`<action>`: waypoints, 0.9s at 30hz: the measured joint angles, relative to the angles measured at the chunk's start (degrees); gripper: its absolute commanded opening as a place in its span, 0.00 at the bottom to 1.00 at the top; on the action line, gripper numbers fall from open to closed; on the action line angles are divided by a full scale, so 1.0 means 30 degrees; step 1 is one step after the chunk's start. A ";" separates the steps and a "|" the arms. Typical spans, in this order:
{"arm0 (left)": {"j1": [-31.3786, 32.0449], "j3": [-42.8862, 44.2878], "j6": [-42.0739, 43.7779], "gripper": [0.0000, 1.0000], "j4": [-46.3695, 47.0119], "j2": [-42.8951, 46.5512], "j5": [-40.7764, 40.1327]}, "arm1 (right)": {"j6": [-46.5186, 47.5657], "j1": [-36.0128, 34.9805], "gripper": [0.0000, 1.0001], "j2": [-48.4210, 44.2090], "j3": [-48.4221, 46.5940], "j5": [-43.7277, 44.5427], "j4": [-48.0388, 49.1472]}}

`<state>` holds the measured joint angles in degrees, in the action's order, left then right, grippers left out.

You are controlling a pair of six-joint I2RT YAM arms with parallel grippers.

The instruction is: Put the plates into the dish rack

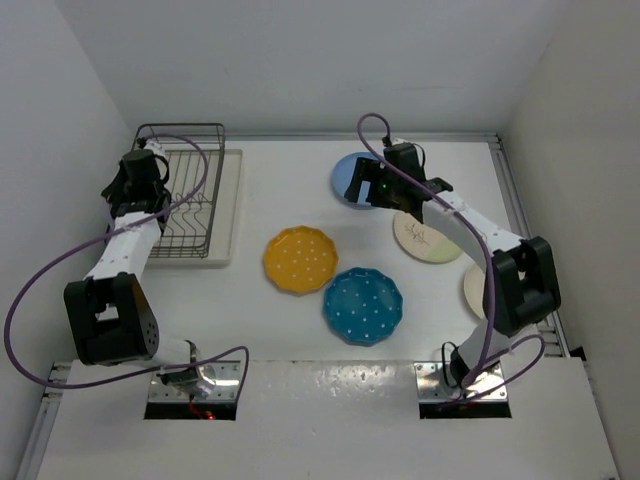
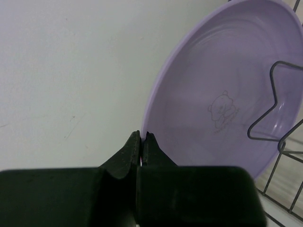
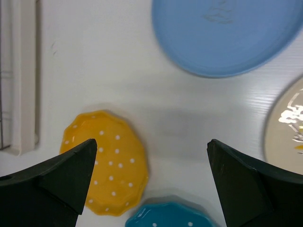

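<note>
My left gripper (image 2: pixel 142 135) is shut on the rim of the lavender plate (image 2: pixel 227 94), which stands on edge with a bear sketch on its face. Wires of the dish rack (image 2: pixel 272 106) cross in front of it. From above, the left gripper (image 1: pixel 145 170) hovers over the rack (image 1: pixel 190 215) and hides that plate. My right gripper (image 3: pixel 151 146) is open and empty, above bare table between the light blue plate (image 3: pixel 227 38) and the yellow dotted plate (image 3: pixel 111 165). The teal dotted plate (image 3: pixel 165 215) and the cream sprig plate (image 3: pixel 289 123) lie flat nearby.
The dark wire rack sits on a flat cream tray (image 1: pixel 228 200) at the back left. Part of another pale plate (image 1: pixel 474 290) shows under the right arm. White walls close in on both sides and the back. Purple cables loop from both arms.
</note>
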<state>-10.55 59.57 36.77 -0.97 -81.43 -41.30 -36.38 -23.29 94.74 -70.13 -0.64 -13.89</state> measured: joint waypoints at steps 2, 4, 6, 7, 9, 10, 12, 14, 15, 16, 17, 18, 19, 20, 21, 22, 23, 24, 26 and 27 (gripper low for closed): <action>0.0000 -0.0044 0.0000 0.00 0.0313 -0.0080 0.0262 | 0.0000 0.0605 1.00 0.0248 -0.0299 0.0291 -0.0379; 0.0000 -0.0044 -0.0015 0.04 0.0510 -0.0313 0.0430 | -0.0015 0.1231 1.00 0.0481 -0.0364 0.0554 -0.0576; -0.0007 0.0066 -0.0051 0.18 0.0648 -0.0605 0.0554 | -0.0087 0.1756 1.00 0.0882 -0.0430 0.0707 -0.0670; -0.0007 0.0153 -0.0080 0.27 0.0634 -0.0721 0.0641 | -0.0255 0.2091 1.00 0.1195 -0.0532 0.0743 -0.0758; 0.0000 0.0204 0.0051 0.55 0.0087 -0.0889 0.0845 | -0.0539 0.2696 1.00 0.2069 -0.0976 0.0772 -0.1013; -0.0007 0.0270 -0.0095 0.61 -0.0197 -0.1013 0.0940 | -0.0714 0.2994 1.00 0.2652 -0.1435 0.0801 -0.1188; 0.0000 0.0619 -0.0270 0.74 -0.1209 -0.1311 0.1071 | -0.1056 0.3643 1.00 0.4182 -0.2849 0.0925 -0.1690; 0.0000 0.1282 -0.0452 0.83 -0.2200 -0.1515 0.1180 | -0.1311 0.4233 0.96 0.5982 -0.4670 0.1129 -0.1974; 0.0000 0.1661 -0.0466 0.85 -0.2586 -0.1559 0.1231 | -0.1392 0.4408 0.92 0.6594 -0.5275 0.1166 -0.2025; 0.0000 0.2076 -0.0510 0.88 -0.2958 -0.1559 0.1297 | -0.1457 0.4619 0.85 0.7329 -0.5996 0.1137 -0.1996; 0.0000 0.2579 -0.0510 0.91 -0.3351 -0.1552 0.1362 | -0.1486 0.4779 0.82 0.8043 -0.6630 0.1122 -0.1902; 0.0000 0.3009 -0.0481 0.95 -0.3548 -0.1545 0.1406 | -0.1610 0.4881 0.80 0.8699 -0.7133 0.1115 -0.1800; 0.0000 0.3461 -0.0459 0.95 -0.3767 -0.1537 0.1450 | -0.1756 0.4918 0.74 0.9260 -0.7490 0.1144 -0.1756; 0.0000 0.3891 -0.0437 0.96 -0.4044 -0.1515 0.1494 | -0.1945 0.4918 0.72 0.9872 -0.7883 0.1239 -0.1727; 0.0007 0.4328 -0.0459 0.96 -0.4401 -0.1486 0.1508 | -0.2266 0.4903 0.71 1.0426 -0.8131 0.1384 -0.1647; 0.0007 0.4728 -0.0503 0.96 -0.4750 -0.1464 0.1559 | -0.2572 0.4852 0.70 1.0841 -0.8225 0.1603 -0.1588; 0.0007 0.5093 -0.0583 0.96 -0.5282 -0.1457 0.1654 | -0.2965 0.4845 0.70 1.1249 -0.8240 0.1945 -0.1588; 0.0015 0.5515 -0.0663 0.96 -0.5530 -0.1435 0.1719 | -0.3330 0.4816 0.68 1.1584 -0.8240 0.2237 -0.1698; 0.0036 0.6295 -0.1035 0.96 -0.6630 -0.1435 0.2208 | -0.3942 0.4750 0.60 1.1708 -0.8488 0.2725 -0.1443; 0.0095 0.6703 -0.1290 0.96 -0.7176 -0.1435 0.2594 | -0.4102 0.4750 0.53 1.1788 -0.8575 0.2805 -0.1282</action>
<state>-10.26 79.68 32.91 -22.50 -85.73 -33.52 -48.69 -9.04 130.10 -95.85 7.77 -17.74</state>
